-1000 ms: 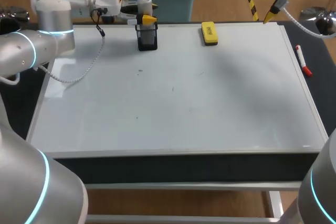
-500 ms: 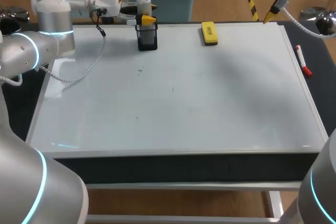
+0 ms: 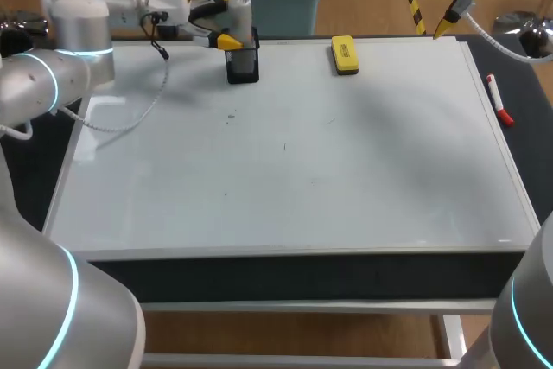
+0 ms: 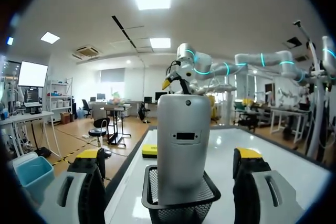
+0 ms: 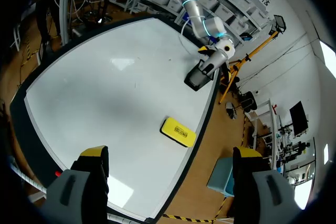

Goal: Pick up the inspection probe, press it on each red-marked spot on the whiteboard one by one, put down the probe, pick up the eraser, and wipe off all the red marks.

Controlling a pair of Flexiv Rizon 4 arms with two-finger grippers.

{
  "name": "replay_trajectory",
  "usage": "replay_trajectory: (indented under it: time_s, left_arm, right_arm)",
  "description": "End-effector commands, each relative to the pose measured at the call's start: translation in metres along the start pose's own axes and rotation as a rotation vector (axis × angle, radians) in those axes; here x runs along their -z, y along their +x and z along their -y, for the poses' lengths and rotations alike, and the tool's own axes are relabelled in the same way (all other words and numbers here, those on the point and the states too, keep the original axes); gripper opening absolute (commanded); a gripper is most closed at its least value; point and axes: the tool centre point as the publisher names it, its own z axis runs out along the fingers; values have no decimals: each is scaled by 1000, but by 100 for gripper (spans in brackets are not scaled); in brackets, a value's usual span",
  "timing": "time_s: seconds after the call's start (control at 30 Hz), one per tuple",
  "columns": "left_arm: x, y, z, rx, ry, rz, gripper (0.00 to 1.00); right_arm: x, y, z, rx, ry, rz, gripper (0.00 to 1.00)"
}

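The grey inspection probe stands upright in a black mesh holder at the back left of the whiteboard. My left gripper is level with the probe, open, one finger on each side without touching. From the left wrist the probe rises out of the holder between the spread fingers. The yellow eraser lies at the back middle. My right gripper hangs open high over the back right corner, looking down on the eraser. The board shows only faint dark specks.
A red-capped marker lies on the dark mat to the right of the board. The board's raised frame runs around its edges.
My left gripper has opened and let go of the probe, which now stands on its own in the holder. The right arm has kept still.
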Motion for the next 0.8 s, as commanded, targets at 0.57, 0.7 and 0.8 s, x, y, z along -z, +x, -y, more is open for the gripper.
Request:
replay_trajectory:
  time_s: [0.57, 0.7, 0.8]
  left_arm:
    - [49, 43, 40, -7, -251, 263, 100]
    - [61, 48, 44, -14, -277, 288, 100]
    - [71, 55, 47, -19, -285, 304, 100]
  right_arm:
    - [1, 0, 0, 2, 4, -3, 100]
    - [1, 0, 0, 2, 4, -3, 100]
    - [1, 0, 0, 2, 4, -3, 100]
